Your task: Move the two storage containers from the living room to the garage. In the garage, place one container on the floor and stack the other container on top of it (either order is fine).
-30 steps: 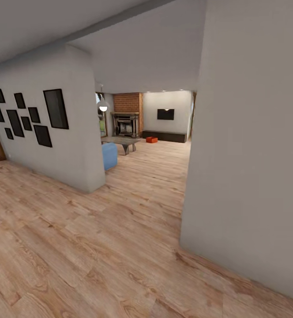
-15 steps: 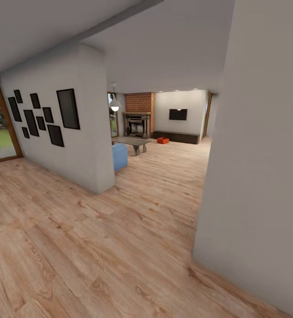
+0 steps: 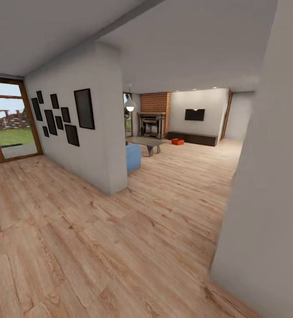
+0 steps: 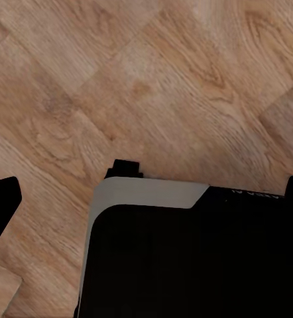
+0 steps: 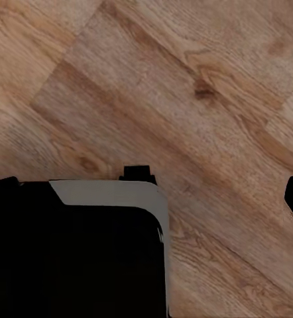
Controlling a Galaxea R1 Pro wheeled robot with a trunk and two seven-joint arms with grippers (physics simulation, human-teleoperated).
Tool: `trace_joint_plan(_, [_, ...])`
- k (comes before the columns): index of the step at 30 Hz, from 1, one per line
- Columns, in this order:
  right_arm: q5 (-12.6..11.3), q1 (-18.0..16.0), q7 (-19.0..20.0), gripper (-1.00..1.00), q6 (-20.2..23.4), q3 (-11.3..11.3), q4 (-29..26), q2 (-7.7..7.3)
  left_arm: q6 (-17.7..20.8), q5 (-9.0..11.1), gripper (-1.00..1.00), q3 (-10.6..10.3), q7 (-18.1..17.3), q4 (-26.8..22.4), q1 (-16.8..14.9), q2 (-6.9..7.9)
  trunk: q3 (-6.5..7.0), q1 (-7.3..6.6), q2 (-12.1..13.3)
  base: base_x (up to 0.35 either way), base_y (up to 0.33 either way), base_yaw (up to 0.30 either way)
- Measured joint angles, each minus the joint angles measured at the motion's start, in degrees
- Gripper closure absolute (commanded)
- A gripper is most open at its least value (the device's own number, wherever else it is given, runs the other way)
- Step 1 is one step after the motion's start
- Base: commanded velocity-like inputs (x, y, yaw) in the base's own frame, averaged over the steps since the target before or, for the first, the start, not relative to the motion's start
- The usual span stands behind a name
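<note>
Left hand (image 4: 146,179): left wrist view looks straight down; dark fingertips sit at opposite edges of the frame, well apart, so the hand reads as wide open with nothing between the tips. Right hand (image 5: 146,185): same layout in the right wrist view, fingertips far apart, nothing held. Under both, a dark body panel with a pale rounded edge (image 4: 150,195), probably the robot's base, and beyond it the light wood-plank floor (image 5: 186,79). Judgement: arms hang tucked close to the body, pointing down, because this is a driving phase and nothing needs gripping yet. Outward, head view: the plank floor runs ahead through an opening between a white partition wall (image 3: 104,145), carrying a cluster of black picture frames (image 3: 60,117), and a near grey wall (image 3: 270,185) on the right. At far left, a glazed door (image 3: 7,121) with lawn behind it. Through the opening, the living room: blue sofa end (image 3: 133,157) just beside the partition, a low surface (image 3: 147,142) beyond it, brick fireplace (image 3: 154,115), white pendant lamp (image 3: 129,105), dark wall screen (image 3: 194,115) over a long dark bench (image 3: 193,138). 1 orange-red storage container (image 3: 178,141) rests on the floor near the bench, far off; too small to tell whether the 2nd stands with it. Judgement: task barely begun; approach first.
</note>
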Motion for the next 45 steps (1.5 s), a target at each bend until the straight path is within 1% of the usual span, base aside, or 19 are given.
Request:
trace_joint_plan(16, [0.10, 0.00, 0.02, -1.00, 0.05, 0.08, 0.00, -0.14, 0.36, -0.02, -1.00, 0.07, -0.03, 0.00, 0.00, -0.03, 0.00, 0.00, 0.00, 0.322, 0.000, 0.004])
trace_joint_plan(22, [-0.33, 0.01, 0.01, -1.00, 0.01, -0.05, 0.00, -0.32, 0.39, 0.00, -1.00, 0.06, -0.05, 0.00, 0.00, -0.02, 0.00, 0.00, 0.00, 0.322, 0.000, 0.000])
trace_joint_plan(28, [0.03, 0.00, 0.20, -1.00, 0.06, 0.04, 0.00, -0.31, 0.20, 0.00, -1.00, 0.07, -0.01, 0.00, 0.00, -0.03, 0.00, 0.00, 0.00, 0.322, 0.000, 0.000])
trace_joint_plan(35, [1.28, 0.00, 0.98, -1.00, 0.10, 0.19, 0.00, -0.35, 0.13, -0.01, -1.00, 0.01, -0.04, 0.00, 0.00, -0.08, 0.00, 0.00, 0.00, 0.322, 0.000, -0.001])
trace_joint_plan(39, [1.42, 0.01, 0.95, -1.00, 0.09, 0.19, 0.00, -0.22, 0.12, 0.00, -1.00, 0.00, -0.02, 0.01, -0.01, -0.09, 0.00, 0.00, 0.00, 0.322, 0.000, -0.098])
trace_joint_plan(45, [1.45, 0.02, 0.85, -1.00, 0.04, 0.19, 0.00, -0.14, 0.13, 0.00, -1.00, 0.02, -0.01, 0.02, -0.01, -0.07, 0.00, 0.00, 0.00, 0.322, 0.000, -0.214])
